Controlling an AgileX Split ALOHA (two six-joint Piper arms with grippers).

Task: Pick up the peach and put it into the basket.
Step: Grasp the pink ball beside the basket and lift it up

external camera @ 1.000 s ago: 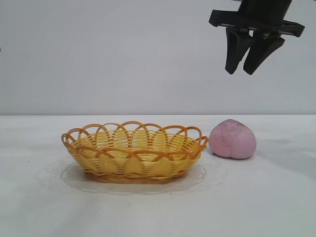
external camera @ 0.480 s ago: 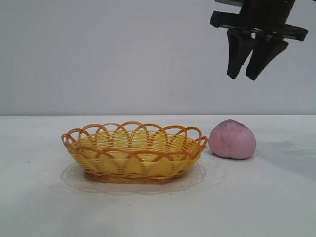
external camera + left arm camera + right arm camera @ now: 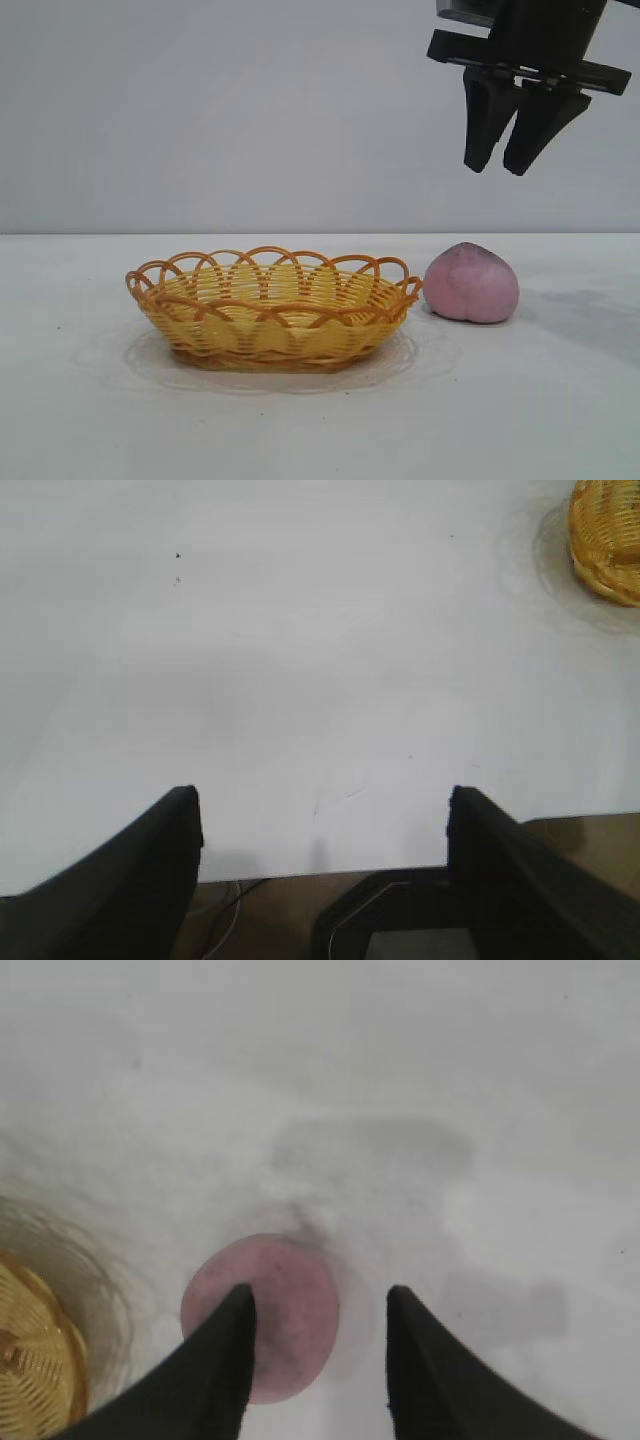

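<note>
The pink peach rests on the white table just right of the yellow wicker basket. My right gripper hangs open and empty high above the peach, slightly to its right. In the right wrist view the peach lies far below, partly behind one finger, with the gripper open and the basket's edge at the side. My left gripper is open and empty near the table's edge, far from the basket.
The white table spreads around the basket and the peach. In the left wrist view the table edge shows a brown floor and a dark base below it.
My right gripper has come down a little and shifted slightly right above the peach. The peach and the basket have not moved.
</note>
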